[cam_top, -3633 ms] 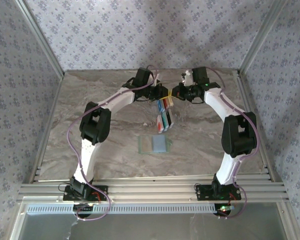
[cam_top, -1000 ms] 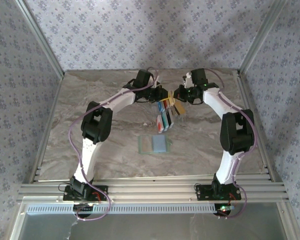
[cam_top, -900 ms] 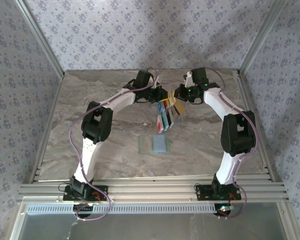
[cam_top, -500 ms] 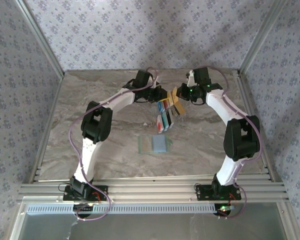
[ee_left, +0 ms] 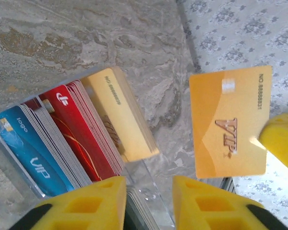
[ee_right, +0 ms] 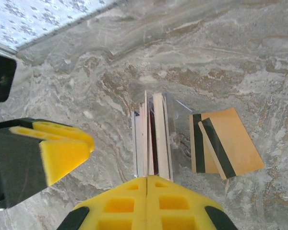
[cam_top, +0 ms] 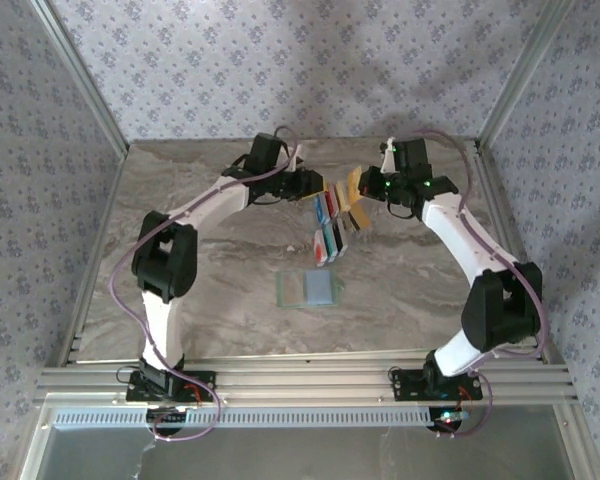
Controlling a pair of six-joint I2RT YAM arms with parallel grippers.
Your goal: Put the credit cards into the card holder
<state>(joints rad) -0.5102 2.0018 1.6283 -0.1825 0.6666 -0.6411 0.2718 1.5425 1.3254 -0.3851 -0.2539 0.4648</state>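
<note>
In the left wrist view a tan credit card marked VIP hangs upright, pinched at its lower right corner by a yellow finger of my right gripper. In the right wrist view my right gripper has its jaws pressed together. My left gripper stands open just left of that card, with nothing between its fingers. Several more credit cards, blue, red and tan, stand in a clear rack. The pale green card holder lies flat nearer the arm bases, apart from both grippers.
Two tan cards with black stripes lie overlapped on the marble table right of the rack. Patterned walls and metal rails enclose the table. Open marble lies left and right of the card holder.
My left gripper has opened, let go of the tan card and drawn back to the left. My right gripper keeps the card and has shifted slightly right, its elbow swinging outward.
</note>
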